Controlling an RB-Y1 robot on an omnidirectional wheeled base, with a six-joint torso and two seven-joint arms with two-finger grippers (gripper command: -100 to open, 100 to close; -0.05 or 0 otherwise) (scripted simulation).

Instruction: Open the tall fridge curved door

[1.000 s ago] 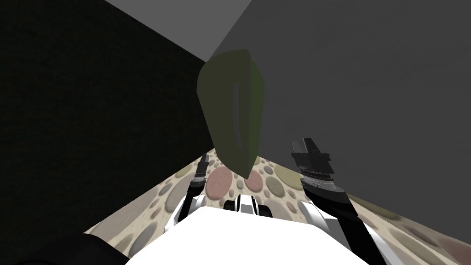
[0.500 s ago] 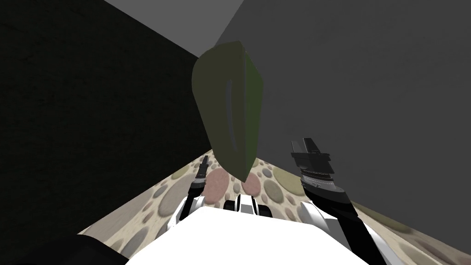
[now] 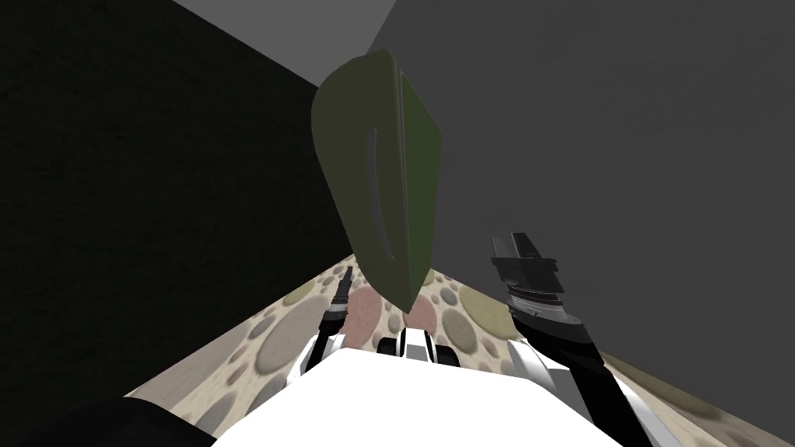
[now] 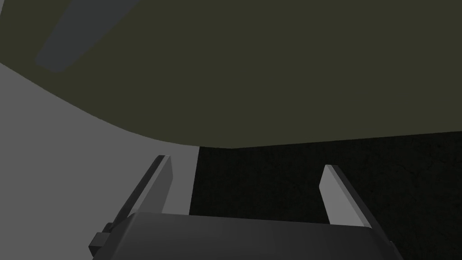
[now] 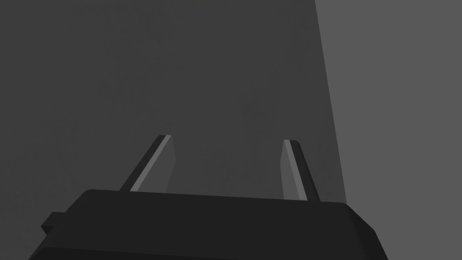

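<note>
So the olive green fridge (image 3: 380, 167) is sitting right ahead of the left gripper (image 4: 245, 162), between the two grippers but way closer to the left one. In the head view its lower end comes down just beside that gripper, on the side toward the right arm. The curved door (image 3: 349, 140) faces me and meets the fridge body along a seam running down its length, so it looks closed from here. The handle (image 3: 378, 194) is a long grey strip down the door, starting a bit beyond the left gripper's tips and running away from it. In the left wrist view the door is a big dark olive surface past the fingers (image 4: 160, 180), not touching them, and one end of the handle shows well off to the side of one finger. Those fingers are spread wide with nothing between them. The right gripper (image 5: 228, 139) is raised on the other side, well apart from the fridge and pointing at a plain grey wall (image 5: 383, 90), and its blades are spread apart too, holding nothing. The floor (image 3: 272, 349) under both grippers is that pebble pattern, and the wall (image 3: 155, 194) on the left gripper's outer side is nearly black.
</note>
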